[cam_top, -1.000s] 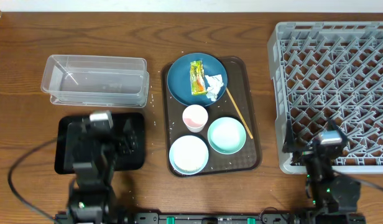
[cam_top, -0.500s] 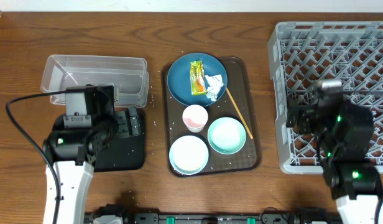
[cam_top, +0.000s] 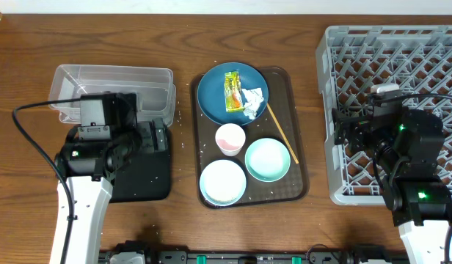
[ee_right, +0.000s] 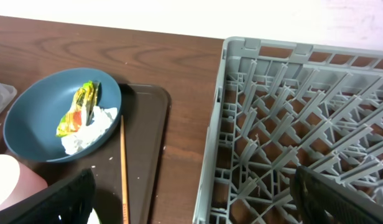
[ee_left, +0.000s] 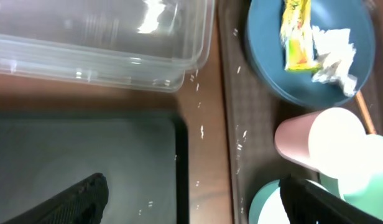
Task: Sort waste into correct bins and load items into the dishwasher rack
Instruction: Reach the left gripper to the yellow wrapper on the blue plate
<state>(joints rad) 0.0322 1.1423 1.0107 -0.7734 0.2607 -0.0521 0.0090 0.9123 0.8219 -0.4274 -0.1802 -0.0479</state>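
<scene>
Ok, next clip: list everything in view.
dishwasher rack: 1, light grey, right of table
clear tub: 1, transparent, far left
black tray: 1, black, near left
serving tray: 1, brown, centre
blue dish: 1, deep blue, serving tray's far end
snack wrapper: 1, yellow-green-orange, on blue dish
tissue: 1, white, on blue dish
cup: 1, white-pink, serving tray's middle
mint-green bowl: 1, mint, serving tray's near right
white bowl: 1, white, serving tray's near left
stick: 1, wooden, serving tray's right side
rice grains: several, white, table beside clear tub
left gripper: 1, black, open above black tray's right edge
right gripper: 1, black, open over dishwasher rack's left
</scene>
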